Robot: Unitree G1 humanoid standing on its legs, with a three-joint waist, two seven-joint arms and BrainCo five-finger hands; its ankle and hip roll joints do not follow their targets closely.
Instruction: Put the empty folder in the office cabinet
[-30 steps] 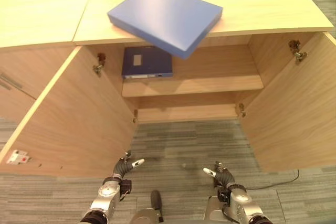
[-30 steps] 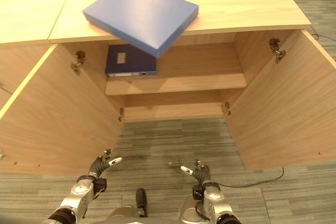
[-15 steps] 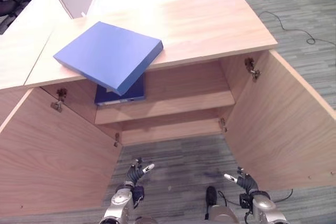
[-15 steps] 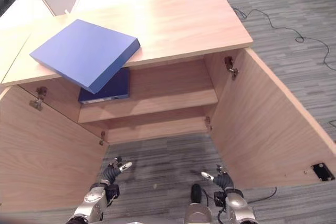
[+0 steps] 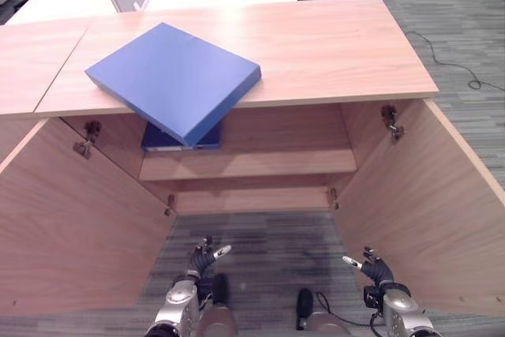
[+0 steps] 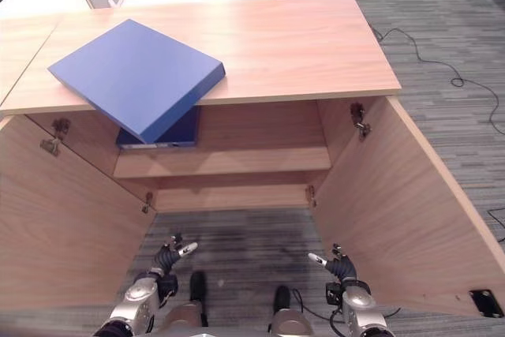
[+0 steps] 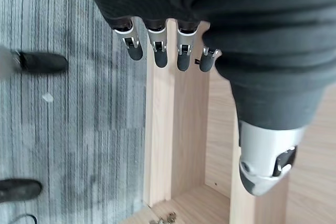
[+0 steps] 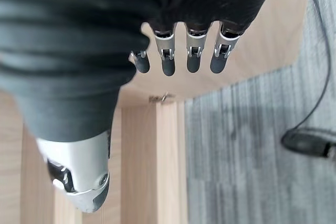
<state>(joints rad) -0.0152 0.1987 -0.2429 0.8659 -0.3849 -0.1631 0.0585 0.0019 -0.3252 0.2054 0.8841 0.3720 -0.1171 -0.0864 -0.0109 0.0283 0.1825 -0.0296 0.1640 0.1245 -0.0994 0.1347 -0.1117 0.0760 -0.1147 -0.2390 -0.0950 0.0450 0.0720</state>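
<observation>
Blue folder [image 5: 175, 78]: flat, matte, rectangular, lying askew on the cabinet [image 5: 331, 45] top, one corner jutting past the front edge. Cabinet is pale wood-grain laminate, both doors swung wide, metal hinges at the inner corners. Inside, on the upper shelf [image 5: 260, 163] at its left end, a second darker blue folder [image 6: 162, 133] lies flat, partly hidden by the overhanging one. Lower shelf bare. Floor is grey striped carpet [image 5: 260, 242].

My left hand [image 5: 202, 256] hangs low before the open cabinet, fingers straight, holding nothing. My right hand [image 5: 371, 266] likewise: fingers extended, relaxed, empty.
</observation>
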